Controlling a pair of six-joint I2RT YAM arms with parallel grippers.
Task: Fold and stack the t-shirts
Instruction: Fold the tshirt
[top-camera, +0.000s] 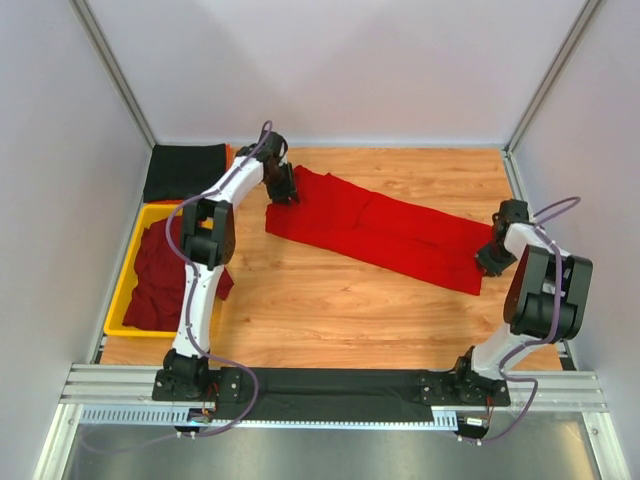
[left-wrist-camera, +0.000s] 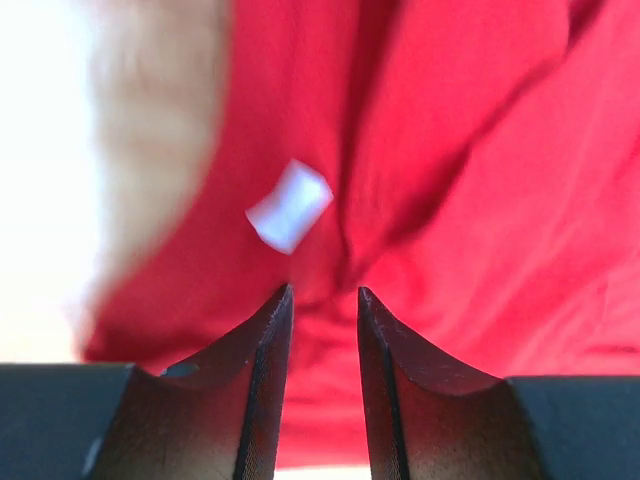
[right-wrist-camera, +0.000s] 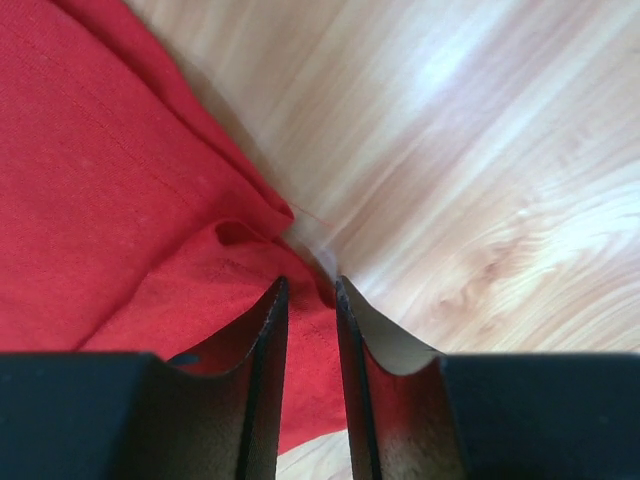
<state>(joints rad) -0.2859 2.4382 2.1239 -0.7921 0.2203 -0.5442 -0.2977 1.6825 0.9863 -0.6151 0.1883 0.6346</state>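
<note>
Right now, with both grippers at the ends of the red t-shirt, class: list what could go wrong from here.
1. The right gripper pinches only a thin corner of the red t-shirt; it could slip out when pulled.
2. The left gripper sits by the white label with a gap between its jaws; its hold looks uncertain, so that end may drop.

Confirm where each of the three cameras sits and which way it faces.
Top external: above and behind the arm bases, looking down on the wooden table and bright red cloth t-shirt; both arms show whole, with left gripper and right gripper.
Left wrist: on the left arm, looking past its own fingers onto that t-shirt and its white neck label.
Right wrist: on the right arm, looking past its own fingers at the t-shirt's edge and bare wood.
Shared: all three see the red t-shirt.
</note>
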